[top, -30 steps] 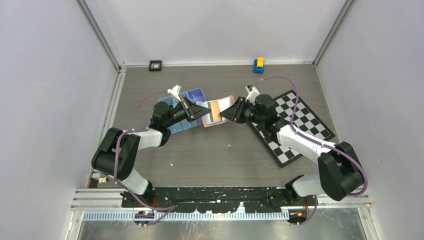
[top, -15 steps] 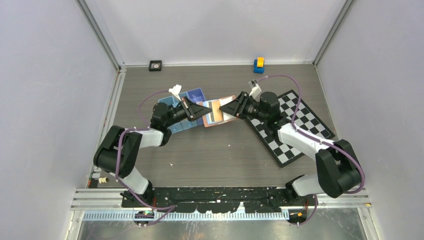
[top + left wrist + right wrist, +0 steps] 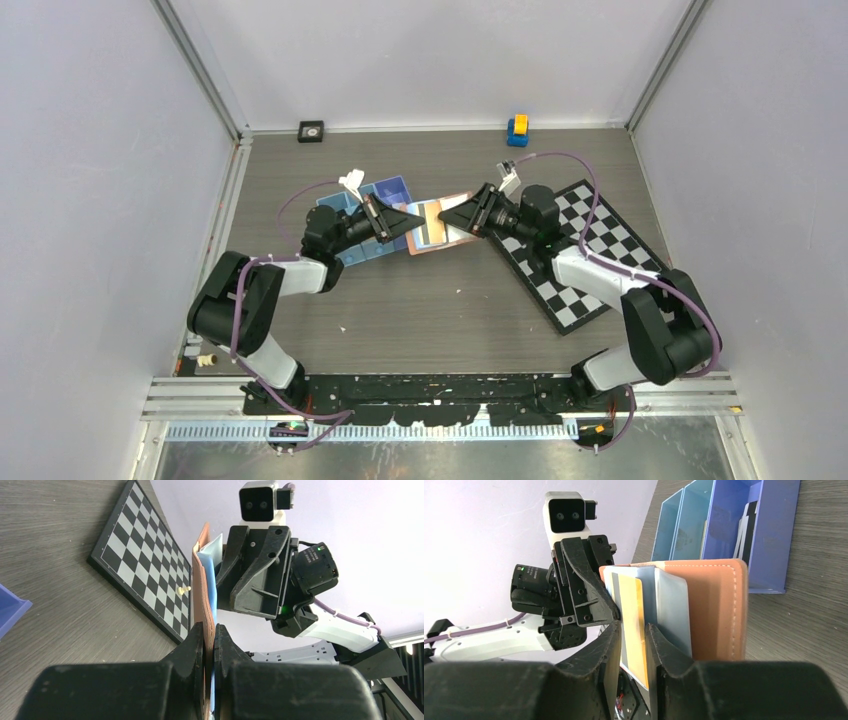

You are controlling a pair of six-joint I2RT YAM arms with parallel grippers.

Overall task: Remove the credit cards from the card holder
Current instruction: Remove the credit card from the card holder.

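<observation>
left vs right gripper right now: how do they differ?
The left gripper is shut on the card holder; the right gripper has a finger each side of the orange card, grip unclear. The left gripper's jaws sit nearly together; the right gripper's stand apart. Both work the same holder from opposite sides.

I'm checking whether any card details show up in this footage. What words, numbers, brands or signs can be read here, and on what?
No text is legible in any view.
Orange card: dark stripe, no print readable.
Pale blue card: plain face.
Card holder: stitching only, no brand.
Striped card in the blue tray: too small to read.
</observation>
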